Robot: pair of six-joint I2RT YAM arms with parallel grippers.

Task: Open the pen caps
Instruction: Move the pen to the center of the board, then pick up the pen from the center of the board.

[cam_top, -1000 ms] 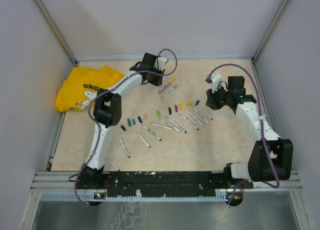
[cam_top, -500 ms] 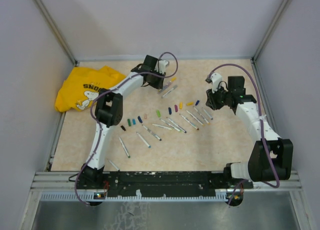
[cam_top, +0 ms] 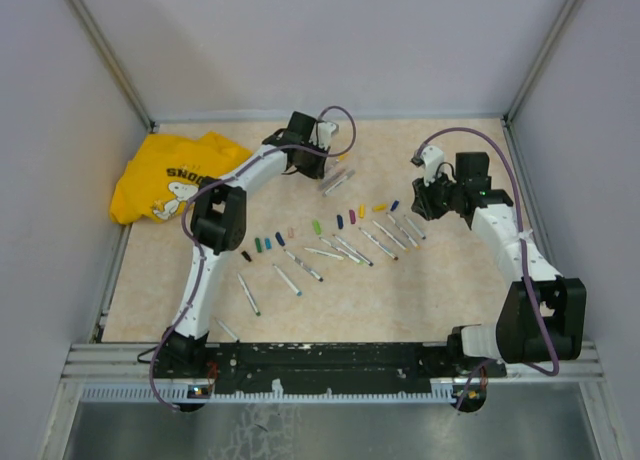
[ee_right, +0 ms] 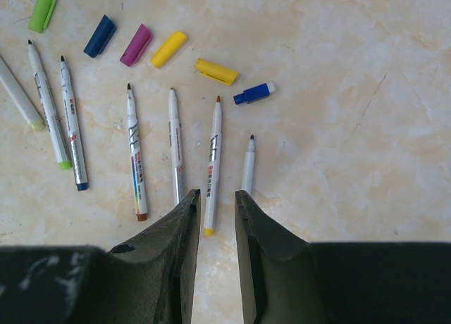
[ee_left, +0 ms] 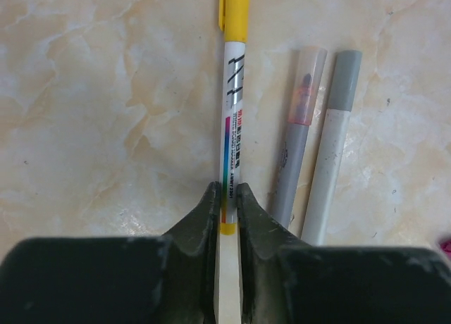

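Yellow shirt (cam_top: 165, 185): is lying crumpled at the far-left corner of the table (cam_top: 450, 290).
Left gripper (ee_left: 227, 194): is reaching to the far middle of the table and pinching the barrel of a yellow-capped pen (ee_left: 231, 127), both fingers pressing on it near its tail end.
Yellow cap (ee_left: 233, 10): is sitting on that pen, at the end away from the fingers.
Neighbouring pens: a clear-capped pen (ee_left: 299, 137) and a grey-capped pen (ee_left: 337, 141) are lying just beside the held one, both capped.
Loose caps: green (ee_right: 43, 9), navy (ee_right: 100, 35), magenta (ee_right: 136, 44), two yellow (ee_right: 169, 48) and blue (ee_right: 254, 93) are lying off their pens, in a rough row mid-table.
Uncapped pens (ee_right: 213, 162): are lying side by side, tips pointing toward that row.
Right gripper (ee_right: 217, 197): is hovering over the uncapped pens, jaws standing narrowly apart and gripping nothing.
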